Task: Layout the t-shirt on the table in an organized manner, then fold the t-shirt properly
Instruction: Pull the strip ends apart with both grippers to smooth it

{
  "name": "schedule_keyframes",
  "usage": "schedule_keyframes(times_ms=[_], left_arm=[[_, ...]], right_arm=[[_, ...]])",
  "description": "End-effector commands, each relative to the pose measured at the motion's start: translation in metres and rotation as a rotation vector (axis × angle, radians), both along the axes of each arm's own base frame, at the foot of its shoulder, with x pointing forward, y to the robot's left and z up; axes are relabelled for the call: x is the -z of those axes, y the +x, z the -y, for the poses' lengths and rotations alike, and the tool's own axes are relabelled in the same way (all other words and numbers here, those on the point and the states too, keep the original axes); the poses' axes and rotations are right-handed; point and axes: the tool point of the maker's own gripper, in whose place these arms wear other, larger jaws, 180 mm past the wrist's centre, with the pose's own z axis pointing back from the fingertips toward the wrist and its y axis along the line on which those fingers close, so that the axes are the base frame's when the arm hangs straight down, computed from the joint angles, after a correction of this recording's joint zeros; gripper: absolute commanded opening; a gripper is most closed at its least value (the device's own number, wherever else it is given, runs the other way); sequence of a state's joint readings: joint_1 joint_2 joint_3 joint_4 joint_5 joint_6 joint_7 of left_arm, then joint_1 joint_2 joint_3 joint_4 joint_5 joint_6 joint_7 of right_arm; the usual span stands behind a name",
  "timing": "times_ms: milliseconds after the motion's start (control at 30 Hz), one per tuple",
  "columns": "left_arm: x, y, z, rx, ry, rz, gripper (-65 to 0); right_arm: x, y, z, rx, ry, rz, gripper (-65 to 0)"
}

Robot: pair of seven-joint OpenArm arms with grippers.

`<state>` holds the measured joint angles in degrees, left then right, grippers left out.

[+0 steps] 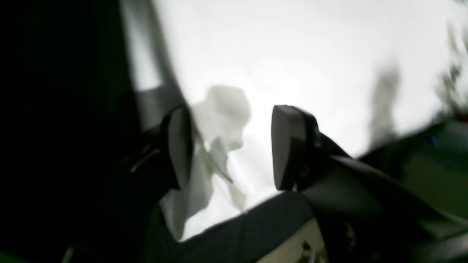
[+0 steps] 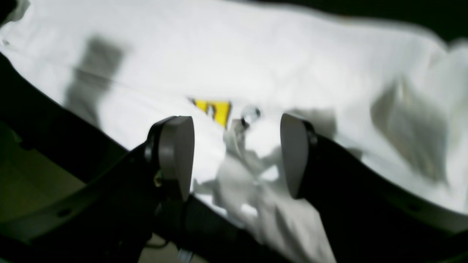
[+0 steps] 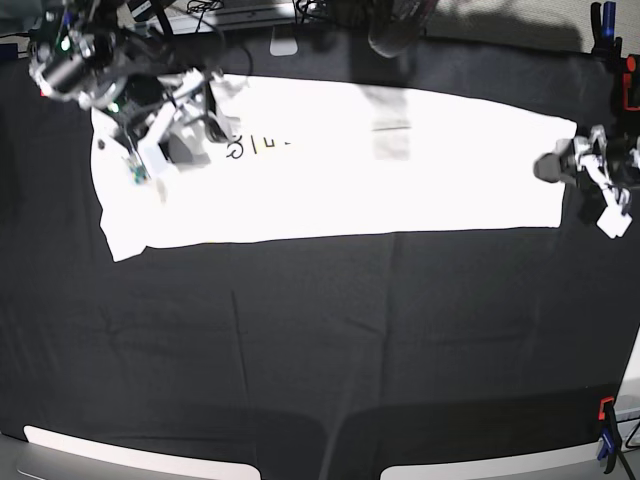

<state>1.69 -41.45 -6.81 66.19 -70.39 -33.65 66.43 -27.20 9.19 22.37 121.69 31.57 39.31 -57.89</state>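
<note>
The white t-shirt (image 3: 400, 160) lies spread lengthwise across the far half of the black table (image 3: 320, 350), with part of its print (image 3: 258, 145) showing near its left end. My right gripper (image 3: 185, 130) is over that left end. In the right wrist view the right gripper (image 2: 234, 157) is open, a crumpled ridge of cloth (image 2: 248, 175) rising between its fingers just below a yellow print patch (image 2: 215, 107). My left gripper (image 3: 555, 167) is at the shirt's right edge. Seen from the left wrist, the left gripper (image 1: 234, 146) is open, and a bunched fold (image 1: 219, 120) stands beside one finger (image 1: 181, 146).
An orange clamp (image 3: 630, 90) sits on the table's right edge at the back, and an orange-and-blue clamp (image 3: 605, 425) at the front right. Cables and a small white object (image 3: 285, 45) lie along the far edge. The black cloth in front of the shirt shows faint creases.
</note>
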Motion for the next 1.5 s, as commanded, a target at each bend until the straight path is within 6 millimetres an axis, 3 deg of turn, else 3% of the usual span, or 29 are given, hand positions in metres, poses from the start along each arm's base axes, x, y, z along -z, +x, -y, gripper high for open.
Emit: schedule_keyframes(times_ms=[0,167,333,567,667,767,1067,1267,1467], left_arm=[[-0.011,0.008,-0.009,-0.014,-0.008,0.032,-34.0],[0.001,0.003,-0.02,-0.066,-0.018,-0.003,-34.0],[0.001,0.01,-0.021,-0.074,-0.002,0.033,-34.0],[-0.006,0.027,-0.057,-0.108,0.158,0.035,-34.0],[-0.006,0.025,-0.061,-0.106,0.175,0.028,-34.0],[0.005,0.017,-0.055,-0.099,0.176,0.002,-34.0],[0.035,-0.014,0.003,-0.001,0.052,-0.062,-34.0],[0.026,-0.013,-0.002,0.01,0.035,-0.046,-34.0],[0.0,-0.011,-0.005,0.034,-0.06,-0.012,-34.0]], right_arm=[[-0.013,0.003,-0.001,-0.009,0.008,0.051,-29.1],[-0.024,0.0,0.01,0.014,-0.029,0.07,-29.1],[-0.037,0.002,0.008,0.004,-0.047,0.109,-29.1],[-0.039,0.002,0.007,0.001,-0.052,0.115,-29.1],[-0.039,0.002,0.007,0.001,-0.052,0.113,-29.1],[-0.038,0.001,0.008,0.001,-0.054,0.109,-29.1],[-0.037,0.001,0.008,0.0,-0.058,0.104,-29.1],[-0.037,0.0,0.008,0.0,-0.058,0.102,-29.1],[-0.037,0.0,0.008,0.0,-0.059,0.102,-29.1]])
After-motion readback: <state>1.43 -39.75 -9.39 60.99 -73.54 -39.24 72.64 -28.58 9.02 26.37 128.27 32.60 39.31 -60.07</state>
